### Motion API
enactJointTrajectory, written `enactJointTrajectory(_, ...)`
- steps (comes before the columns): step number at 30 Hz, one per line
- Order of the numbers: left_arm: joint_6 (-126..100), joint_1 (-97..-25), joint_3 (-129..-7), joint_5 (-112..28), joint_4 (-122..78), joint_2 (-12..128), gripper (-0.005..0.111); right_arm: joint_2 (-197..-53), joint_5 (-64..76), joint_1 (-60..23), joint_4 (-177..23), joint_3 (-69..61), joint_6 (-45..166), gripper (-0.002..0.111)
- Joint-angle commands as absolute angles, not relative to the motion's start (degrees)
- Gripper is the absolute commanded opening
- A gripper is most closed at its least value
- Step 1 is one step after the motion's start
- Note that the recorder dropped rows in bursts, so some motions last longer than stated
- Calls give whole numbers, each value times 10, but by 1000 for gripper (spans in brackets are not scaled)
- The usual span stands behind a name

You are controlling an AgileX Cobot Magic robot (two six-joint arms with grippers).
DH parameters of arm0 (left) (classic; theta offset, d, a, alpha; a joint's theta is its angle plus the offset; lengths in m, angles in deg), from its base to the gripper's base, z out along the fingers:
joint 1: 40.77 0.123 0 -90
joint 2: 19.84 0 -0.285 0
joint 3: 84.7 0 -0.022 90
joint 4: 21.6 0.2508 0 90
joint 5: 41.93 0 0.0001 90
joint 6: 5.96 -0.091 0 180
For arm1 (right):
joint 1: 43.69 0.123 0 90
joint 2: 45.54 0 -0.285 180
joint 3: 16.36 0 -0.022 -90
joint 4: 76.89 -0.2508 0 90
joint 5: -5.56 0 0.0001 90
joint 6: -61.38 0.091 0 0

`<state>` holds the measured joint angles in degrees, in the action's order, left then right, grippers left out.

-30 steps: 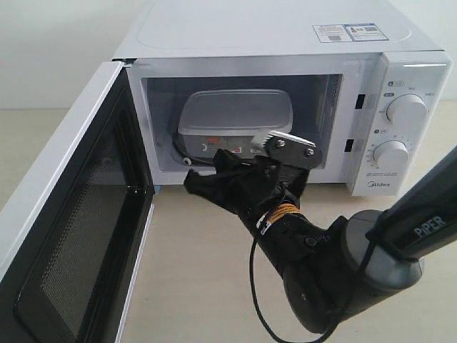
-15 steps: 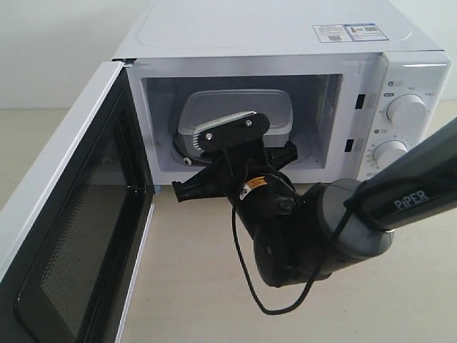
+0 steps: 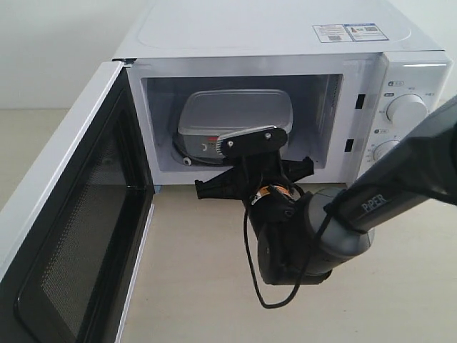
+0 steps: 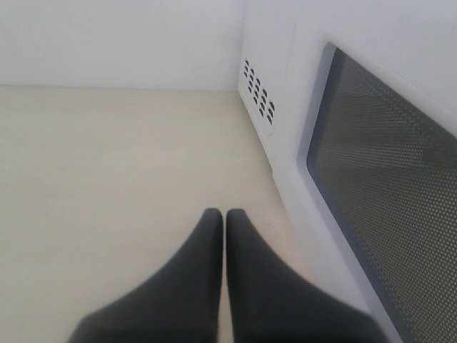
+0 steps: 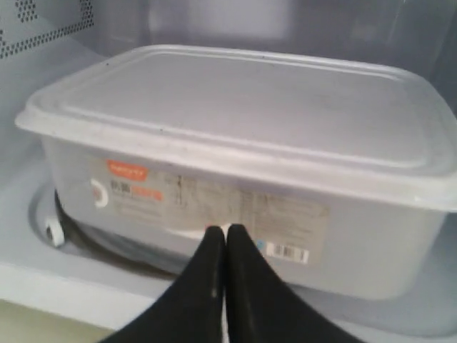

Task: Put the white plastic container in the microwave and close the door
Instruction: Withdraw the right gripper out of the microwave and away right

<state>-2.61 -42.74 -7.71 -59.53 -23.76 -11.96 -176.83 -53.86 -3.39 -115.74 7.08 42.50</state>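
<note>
We see the white plastic container (image 3: 235, 114) inside the microwave (image 3: 271, 28): placing done. The door (image 3: 71, 214) stands open, closing not yet done. Right gripper (image 5: 225, 232) at the microwave's mouth, left gripper (image 4: 223, 214) beside the microwave, both clenched empty.

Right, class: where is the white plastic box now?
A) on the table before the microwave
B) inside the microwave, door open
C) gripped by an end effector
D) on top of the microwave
B: the box sits inside the microwave, whose door stands wide open.
</note>
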Motion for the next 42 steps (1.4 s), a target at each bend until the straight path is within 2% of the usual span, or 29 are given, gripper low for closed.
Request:
enactJointTrajectory(1,-25,-426,-75,-595,-238,-121,4,-1783,-538,-45,-1158,39,429,0)
enactJointTrajectory(11,-25,-426,-75,-595,-238,-121,4,-1800,-514,-58,-1168,-17,427,0)
enactJointTrajectory(14,-25,-426,-75,-595,-238,-121,4,-1783,-496,-32,-1254,-17,419,0)
enactJointTrajectory(20,-25,-426,-75,-595,-238,-121,4,-1688,-503,55,-1279,64,316,0)
enactJointTrajectory(30,-25,-426,-75,-595,-238,-121,4,-1503,-490,192,-1528,181,-6,0)
enactJointTrajectory(42,-25,-426,-75,-595,-238,-121,4,-1322,-457,381,-1708,246,-112,0)
